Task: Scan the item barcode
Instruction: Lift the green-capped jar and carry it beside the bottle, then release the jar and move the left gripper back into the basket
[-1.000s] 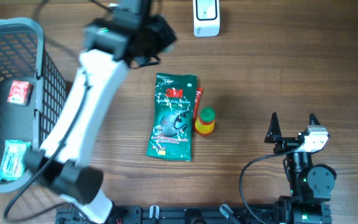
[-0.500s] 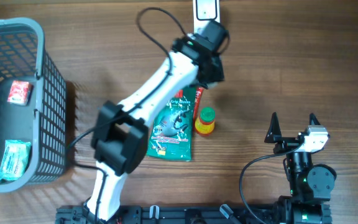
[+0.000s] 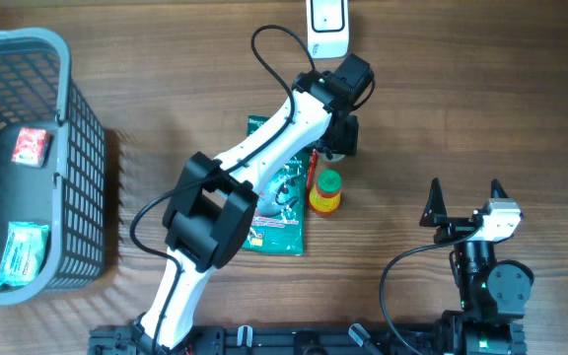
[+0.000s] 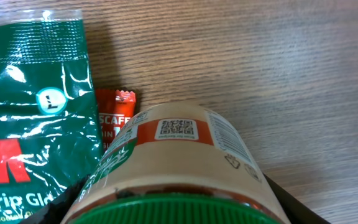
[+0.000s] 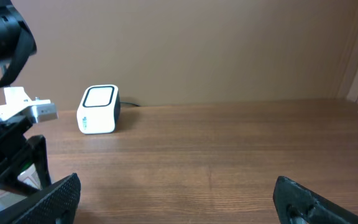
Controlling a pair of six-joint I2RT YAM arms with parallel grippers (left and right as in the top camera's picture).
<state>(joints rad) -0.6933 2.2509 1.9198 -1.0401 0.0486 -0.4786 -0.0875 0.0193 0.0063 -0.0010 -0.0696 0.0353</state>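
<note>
Set-down step in hand: the left gripper [image 3: 341, 146] is holding the jar [image 4: 179, 143] mid-worktop, just right of the green packet [image 3: 276, 187], with its jaws gripping either side of it. The right gripper [image 3: 464, 189] is idling wide open by the near edge. Next, I'd say, it's needing to open and release the jar beside the green packet.
</note>
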